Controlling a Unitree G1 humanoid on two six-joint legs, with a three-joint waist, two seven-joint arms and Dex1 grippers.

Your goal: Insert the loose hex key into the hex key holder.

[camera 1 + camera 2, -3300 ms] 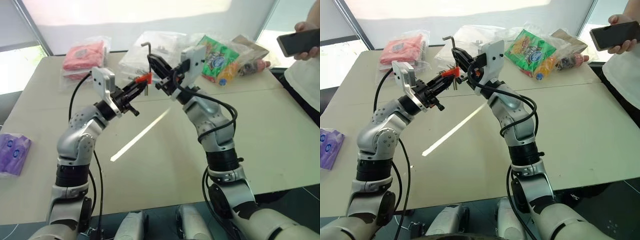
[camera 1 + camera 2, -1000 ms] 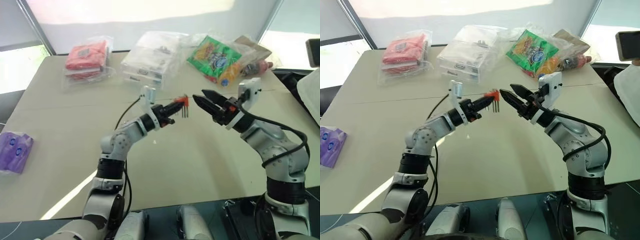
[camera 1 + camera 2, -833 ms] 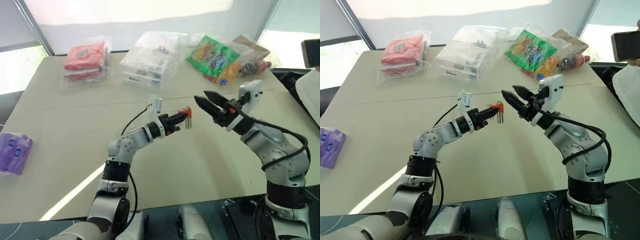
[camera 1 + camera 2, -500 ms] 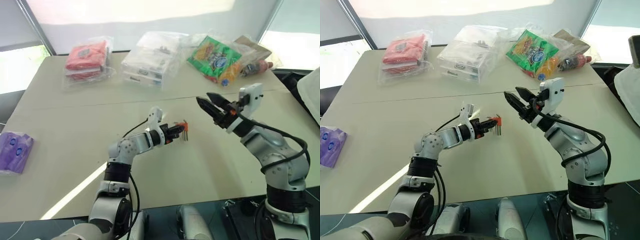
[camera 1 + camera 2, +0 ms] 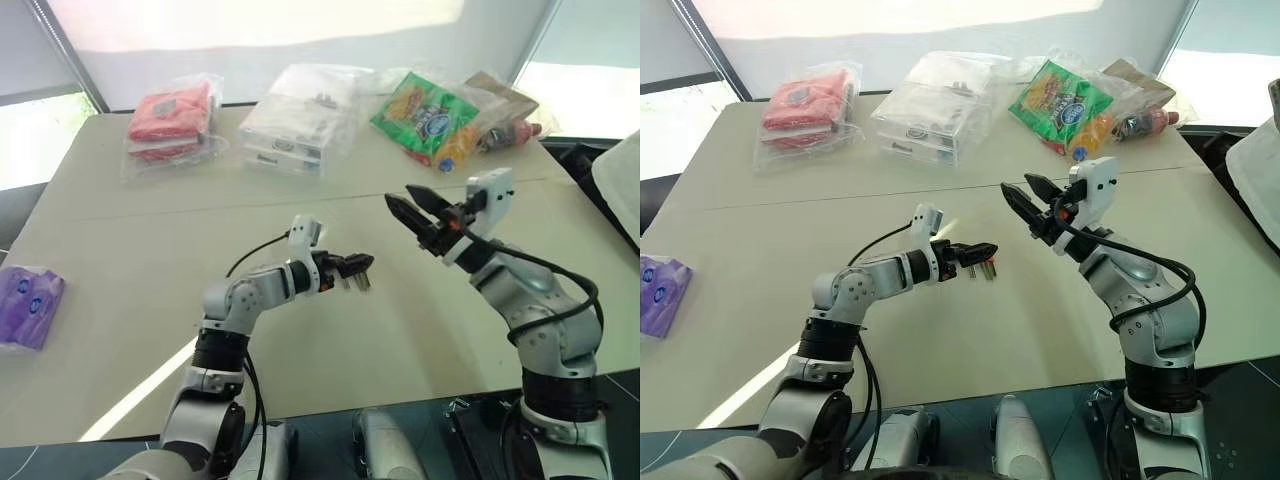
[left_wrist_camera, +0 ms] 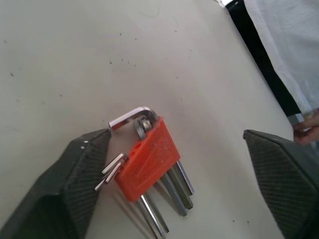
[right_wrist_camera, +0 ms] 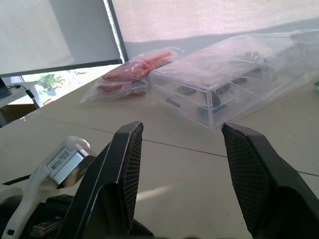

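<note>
No lettering I can read: the print on the green snack bag [image 5: 432,108] before me is too small to make out.

Two head views down over one table [image 5: 120,250]; wrist views close.

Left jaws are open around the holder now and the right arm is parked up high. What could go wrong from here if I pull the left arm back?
1. The hex key holder lies between the open fingers of the left gripper, and one finger sits close against the short key ends. Retreating sideways could drag the set across the table.
2. The bent key at the holder's top may not be fully seated, so a bump could loosen it.
3. The right gripper hangs open just beyond. Lifting the left arm toward it risks a clash.
</note>
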